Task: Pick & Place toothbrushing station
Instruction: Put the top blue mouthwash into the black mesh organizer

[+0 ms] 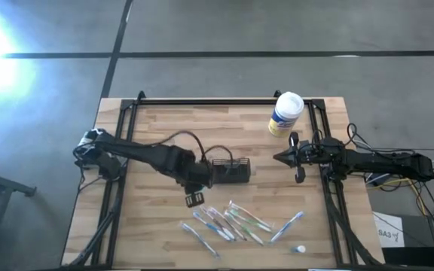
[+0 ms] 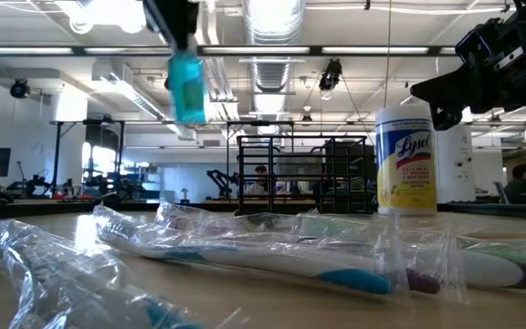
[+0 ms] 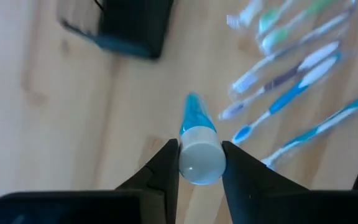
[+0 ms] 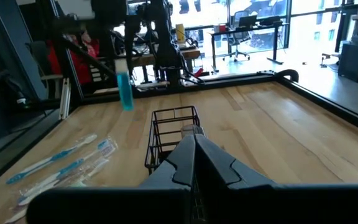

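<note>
The toothbrushing station, a small black slotted holder [image 1: 230, 170], stands on the wooden table's middle; it also shows in the low view [image 2: 304, 174], the left wrist view [image 3: 129, 28] and the right wrist view [image 4: 173, 134]. My left gripper [image 1: 195, 196] hangs just on the near-left of it, shut on a blue toothpaste tube [image 2: 188, 87] with a white cap. My right gripper [image 1: 279, 158] is shut and empty, held above the table to the right of the holder, pointing at it. My left gripper pinches the tube's white cap end [image 3: 201, 163] between its two fingers [image 3: 166, 171], coming from above and pointing down. The blue tube [image 4: 125, 90] hangs below the fingers, about upright, lifted clear of the table.
Several plastic-wrapped toothbrushes [image 1: 232, 222] lie near the table's front edge, close below the low camera [image 2: 272, 256]. A white-and-yellow wipes canister [image 1: 285, 114] stands at the far right. A small white-and-blue thing [image 1: 300, 248] lies at the front right.
</note>
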Action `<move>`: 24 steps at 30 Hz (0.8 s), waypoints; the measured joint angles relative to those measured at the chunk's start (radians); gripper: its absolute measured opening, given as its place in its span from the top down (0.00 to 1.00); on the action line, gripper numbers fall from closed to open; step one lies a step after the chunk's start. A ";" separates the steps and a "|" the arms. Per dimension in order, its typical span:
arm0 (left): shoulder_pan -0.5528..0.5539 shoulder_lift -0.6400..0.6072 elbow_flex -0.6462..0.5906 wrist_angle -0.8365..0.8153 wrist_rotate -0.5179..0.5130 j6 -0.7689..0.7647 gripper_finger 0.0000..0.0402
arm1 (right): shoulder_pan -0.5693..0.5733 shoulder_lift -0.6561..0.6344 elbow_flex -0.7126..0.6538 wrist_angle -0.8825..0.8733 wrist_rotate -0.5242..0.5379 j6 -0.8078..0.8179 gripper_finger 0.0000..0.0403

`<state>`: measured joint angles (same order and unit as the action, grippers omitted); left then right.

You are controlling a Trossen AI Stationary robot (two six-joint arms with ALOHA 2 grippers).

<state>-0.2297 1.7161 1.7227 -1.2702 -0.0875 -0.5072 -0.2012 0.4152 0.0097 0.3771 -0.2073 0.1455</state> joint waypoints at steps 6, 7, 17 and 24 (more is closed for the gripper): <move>0.050 0.002 0.156 -0.063 -0.071 0.081 0.76 | 0.000 0.000 0.000 0.002 0.004 -0.001 0.98; 0.059 0.002 0.173 -0.064 -0.078 0.099 0.76 | 0.000 0.000 0.000 0.002 0.006 -0.001 0.98; 0.148 0.044 0.301 -0.074 -0.082 0.252 0.76 | 0.000 0.000 0.000 0.002 0.032 -0.014 0.98; 0.170 0.227 0.507 -0.148 -0.063 0.412 0.76 | 0.000 0.000 0.000 0.002 0.054 -0.018 0.98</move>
<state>-0.0600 1.9431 2.2301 -1.4183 -0.1508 -0.0952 -0.2012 0.4149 0.0097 0.3790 -0.1535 0.1272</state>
